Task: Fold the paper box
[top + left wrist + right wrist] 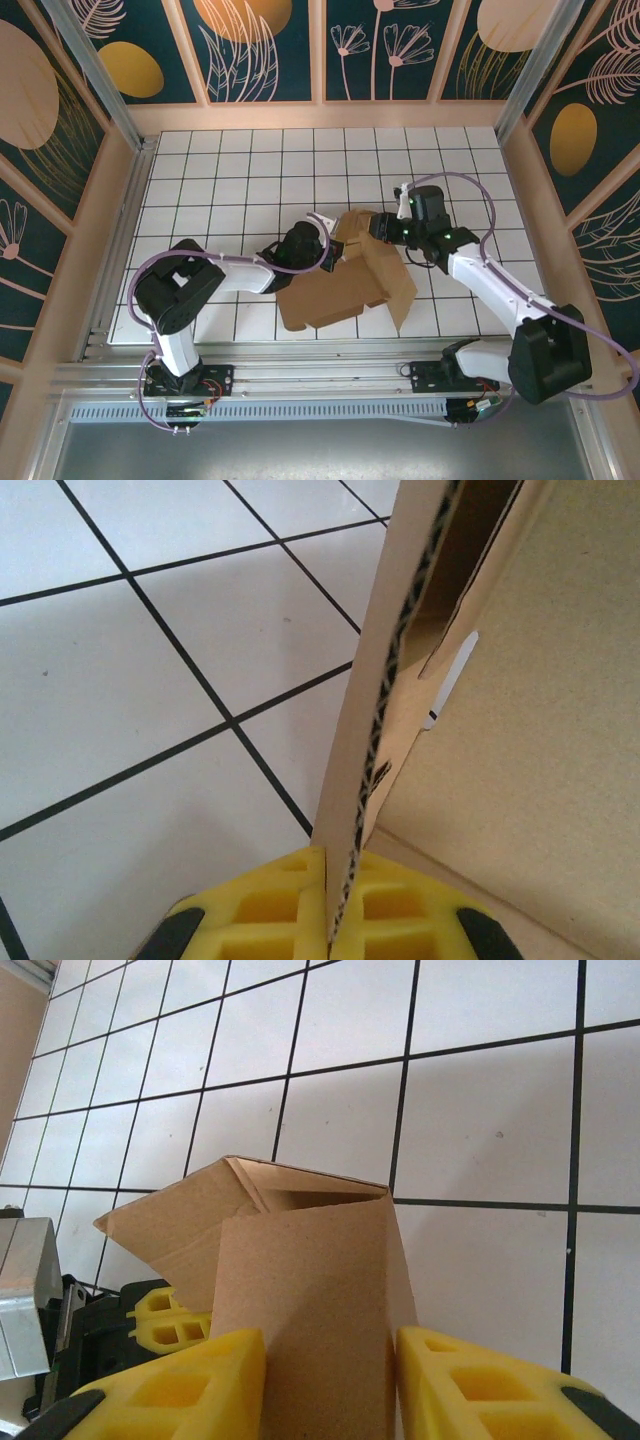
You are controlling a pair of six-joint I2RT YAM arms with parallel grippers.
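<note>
1. Though only partly folded, lies on the gridded table [220, 170] between both arms, toward the near edge. That's the paper box [340, 290], flaps raised at its far end.
2. Seeing the left gripper [328, 905] clamped tight on an upright wall of it, corrugated edge squeezed between the yellow pads [270, 905].
3. Got the right gripper [325, 1380] straddling a flap, jaws partway apart — can't tell whether actually squeezing.

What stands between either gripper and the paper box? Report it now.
Nothing visible does. The left gripper is shut on the edge of an upright panel of the paper box. One of the box's flaps sits directly between the fingers of the right gripper; whether they pinch it cannot be told.
</note>
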